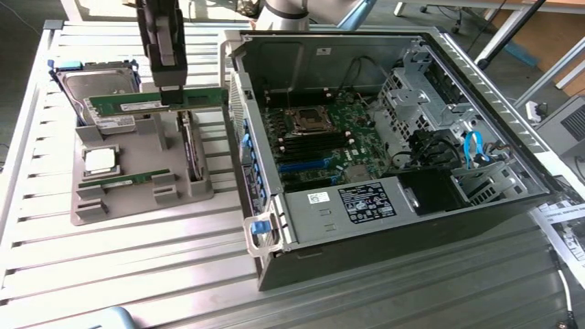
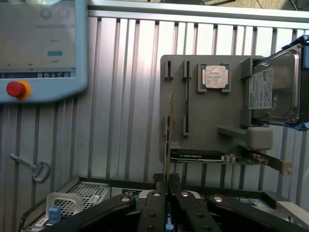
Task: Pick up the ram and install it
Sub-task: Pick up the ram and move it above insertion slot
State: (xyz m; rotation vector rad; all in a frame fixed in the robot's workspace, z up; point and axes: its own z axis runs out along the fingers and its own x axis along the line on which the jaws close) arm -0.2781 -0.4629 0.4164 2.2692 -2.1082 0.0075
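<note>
The end effector (image 1: 172, 94) is pressed together on the ram (image 1: 123, 104), pinching the thin green stick by its long upper edge; the stick hangs level above the far part of the grey tray (image 1: 137, 154), in front of the hard drive (image 1: 96, 86) that sits in the tray's twelve o'clock corner in the exterior view; the stick's three o'clock end comes near the raised rim of the computer case (image 1: 302, 62), with no gap showing between them; the case lies on its side at three o'clock of the tray, open upward, its motherboard (image 1: 329, 130) exposed; in the tray rest a square silver CPU (image 1: 98, 161), a second green stick (image 1: 123, 179) at six o'clock of it, and an upright expansion card (image 1: 188, 147) along the edge nearest the case; bare slatted worktop (image 1: 137, 267) stretches open at six o'clock of the tray; the wrist view shows a teach pendant (image 2: 38, 43) and a key (image 2: 36, 169) lying on the slats well apart from the tray.
</note>
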